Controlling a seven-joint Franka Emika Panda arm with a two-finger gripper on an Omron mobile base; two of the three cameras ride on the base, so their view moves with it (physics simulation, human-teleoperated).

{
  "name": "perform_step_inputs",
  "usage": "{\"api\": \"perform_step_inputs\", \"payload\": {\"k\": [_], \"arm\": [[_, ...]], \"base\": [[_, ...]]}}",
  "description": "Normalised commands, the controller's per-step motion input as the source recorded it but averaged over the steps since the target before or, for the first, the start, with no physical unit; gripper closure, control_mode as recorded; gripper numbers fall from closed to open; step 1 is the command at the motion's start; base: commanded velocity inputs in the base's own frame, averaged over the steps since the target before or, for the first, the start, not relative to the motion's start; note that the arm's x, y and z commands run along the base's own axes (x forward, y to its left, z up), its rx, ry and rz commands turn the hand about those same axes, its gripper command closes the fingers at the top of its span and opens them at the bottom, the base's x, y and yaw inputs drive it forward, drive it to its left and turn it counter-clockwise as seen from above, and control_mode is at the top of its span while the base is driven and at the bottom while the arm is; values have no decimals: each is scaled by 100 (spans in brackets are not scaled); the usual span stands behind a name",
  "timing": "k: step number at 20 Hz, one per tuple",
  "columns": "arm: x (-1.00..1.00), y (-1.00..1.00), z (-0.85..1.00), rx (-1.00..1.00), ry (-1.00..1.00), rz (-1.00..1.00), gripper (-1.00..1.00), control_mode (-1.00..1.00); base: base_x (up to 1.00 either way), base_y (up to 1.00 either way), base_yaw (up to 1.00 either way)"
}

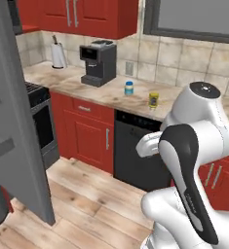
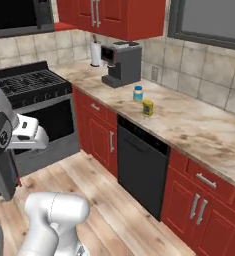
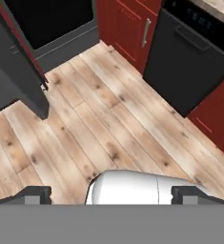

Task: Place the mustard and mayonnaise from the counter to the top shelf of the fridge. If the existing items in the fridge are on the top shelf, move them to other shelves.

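The mustard [image 1: 154, 100] stood on the counter [image 1: 106, 95] near its front edge, above the black dishwasher [image 1: 135, 151]. The mayonnaise [image 1: 129, 88] stood just beside it, a little further back, toward the coffee machine [image 1: 99, 63]. A paper towel roll [image 1: 58, 55] stood near the far corner of the counter. The grey fridge [image 1: 13, 136] door was at the left. The gripper [image 3: 111, 195] pointed down at the wooden floor [image 3: 108, 133], its fingers wide apart and holding nothing.

No lettering can be read on any label or surface.
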Motion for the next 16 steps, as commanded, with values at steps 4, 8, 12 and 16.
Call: {"api": "perform_step_inputs", "payload": {"k": [4, 8, 12, 16], "arm": [[0, 0, 0, 0, 0, 0, -100, 100], [0, 0, 0, 0, 0, 0, -100, 100], [0, 0, 0, 0, 0, 0, -100, 100], [0, 0, 0, 0, 0, 0, -100, 100]], "base": [[1, -24, -80], [13, -10, -72], [48, -2, -58], [84, 12, -23]]}}
